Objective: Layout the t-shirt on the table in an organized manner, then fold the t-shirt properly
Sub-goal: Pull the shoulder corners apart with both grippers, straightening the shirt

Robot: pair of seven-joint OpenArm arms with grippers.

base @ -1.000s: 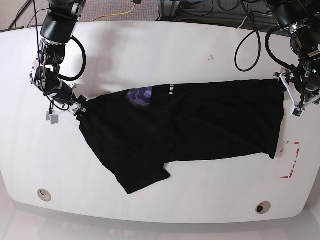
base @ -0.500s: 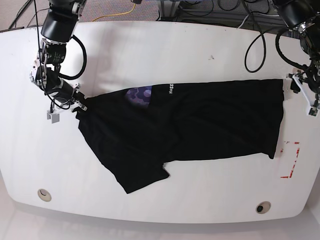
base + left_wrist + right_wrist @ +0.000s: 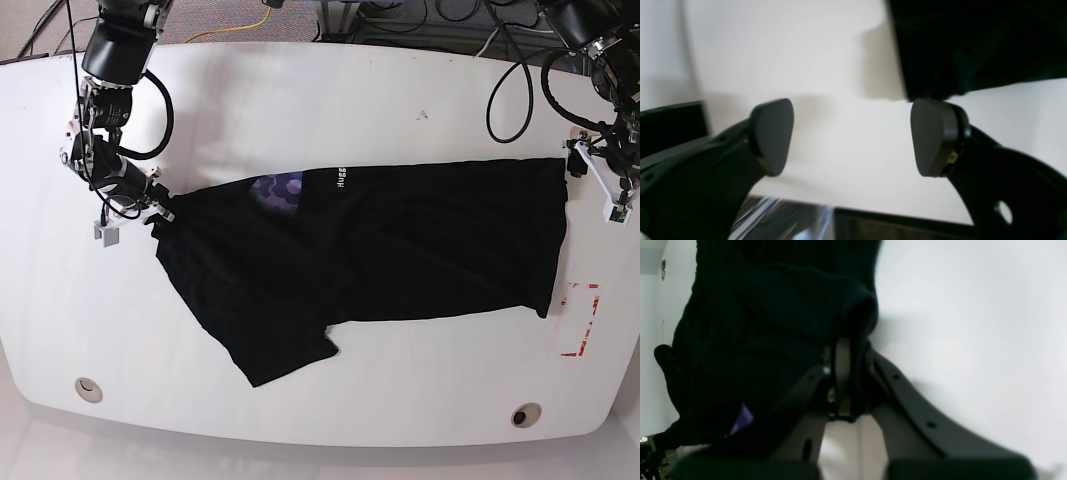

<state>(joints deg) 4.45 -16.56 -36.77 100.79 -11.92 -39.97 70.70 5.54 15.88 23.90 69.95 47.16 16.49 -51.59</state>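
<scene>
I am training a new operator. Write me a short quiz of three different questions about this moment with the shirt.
1. True or false: the left gripper is closed on the t-shirt.
2. Which gripper pinches the cloth? A) left B) right C) both
3. Fill in: the red tape outline on the table lies near the shirt's ____ end, on the left arm's side (hem or neck).

Key:
1. False. Its jaws stand wide apart over bare table, beside the shirt's edge.
2. B. The right gripper is shut on a fold of black cloth.
3. Hem.
</scene>
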